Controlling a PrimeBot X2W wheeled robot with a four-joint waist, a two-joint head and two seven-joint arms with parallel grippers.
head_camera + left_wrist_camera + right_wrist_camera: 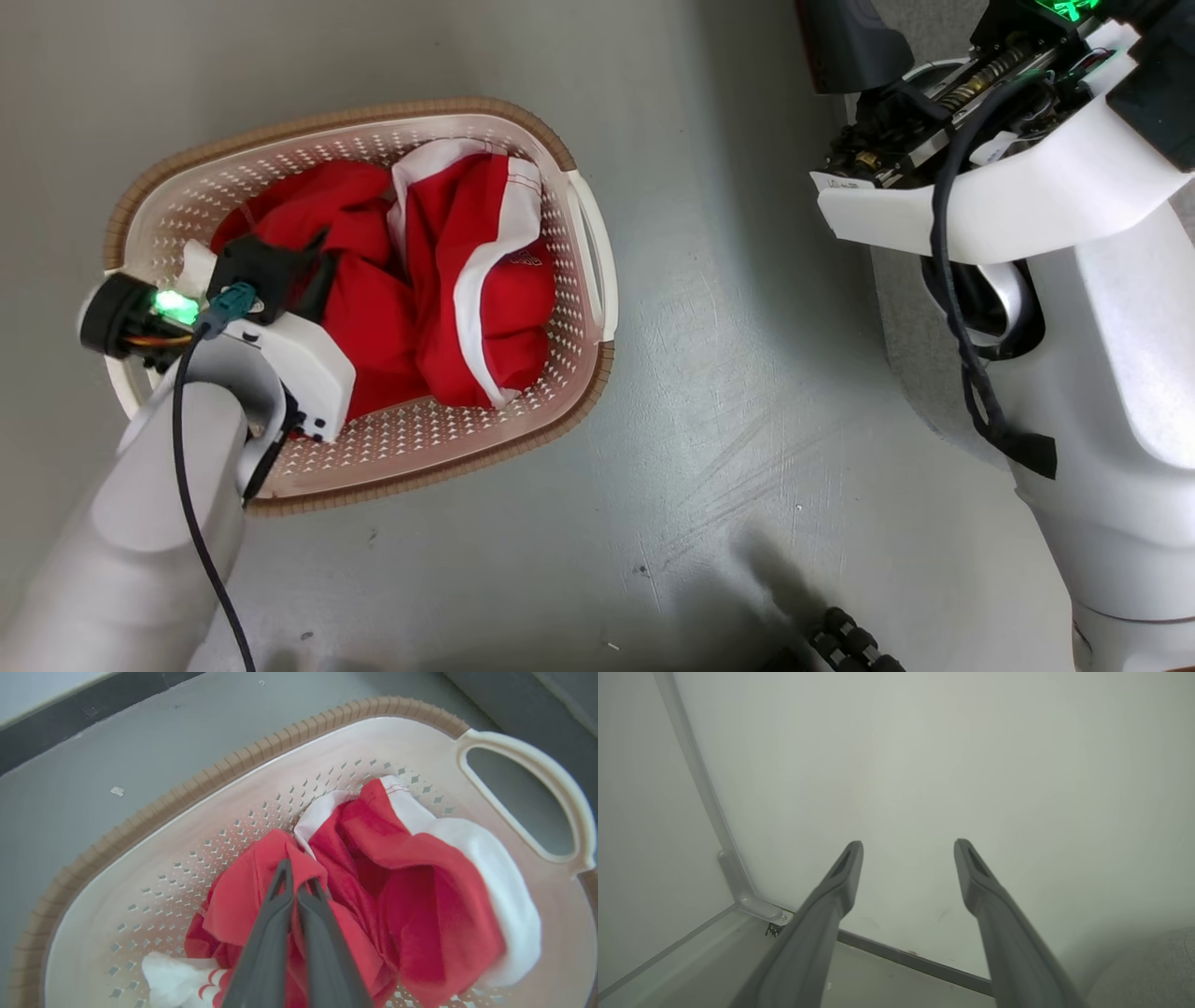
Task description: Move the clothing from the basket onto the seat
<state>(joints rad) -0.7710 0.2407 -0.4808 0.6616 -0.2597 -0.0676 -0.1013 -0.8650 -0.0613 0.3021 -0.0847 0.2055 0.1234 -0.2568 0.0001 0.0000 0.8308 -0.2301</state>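
Left wrist view: the clothing [420,896] lies heaped in the basket [163,882], and the left gripper [299,873] is pinched shut on a red fold. The grasp looks made; next comes a straight lift, high enough to clear the rim [327,717] without dragging the basket. Bare floor [747,373] surrounds it. The right gripper [908,849] hangs spread and empty, facing a wall [971,765].

Left arm [121,523]: stretched forward and down.
Left jaws: pinched together on the clothing [243,905].
Right arm [1102,327]: held aside.
Right jaws: spread wide.
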